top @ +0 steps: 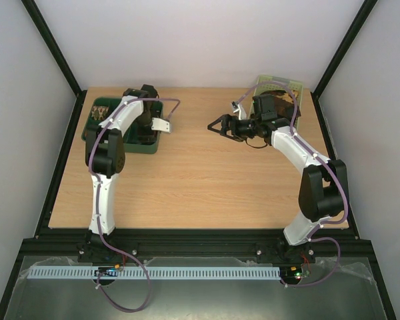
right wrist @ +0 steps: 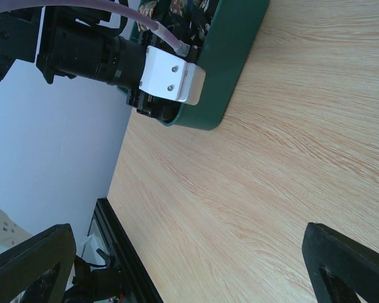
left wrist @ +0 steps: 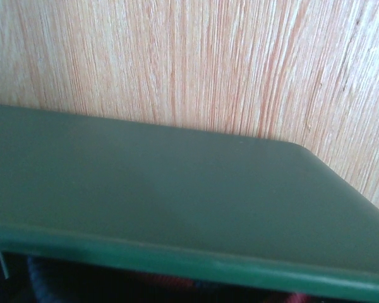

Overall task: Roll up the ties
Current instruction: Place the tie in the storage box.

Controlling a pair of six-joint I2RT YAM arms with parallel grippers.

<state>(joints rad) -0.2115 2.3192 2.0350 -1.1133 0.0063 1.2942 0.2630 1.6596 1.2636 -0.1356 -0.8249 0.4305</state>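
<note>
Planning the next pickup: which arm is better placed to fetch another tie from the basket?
Right. Its open hand hovers over the table beside the basket holding ties, while the left hand is down in the green tray across the table.

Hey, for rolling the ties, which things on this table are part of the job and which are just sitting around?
Part of the job:
- ties lying at the left
- more ties lying at the right

Just there, only holding ties:
- dark green tray
- pale green basket

No readable text, no labels, no brands, no numbers in any view
</note>
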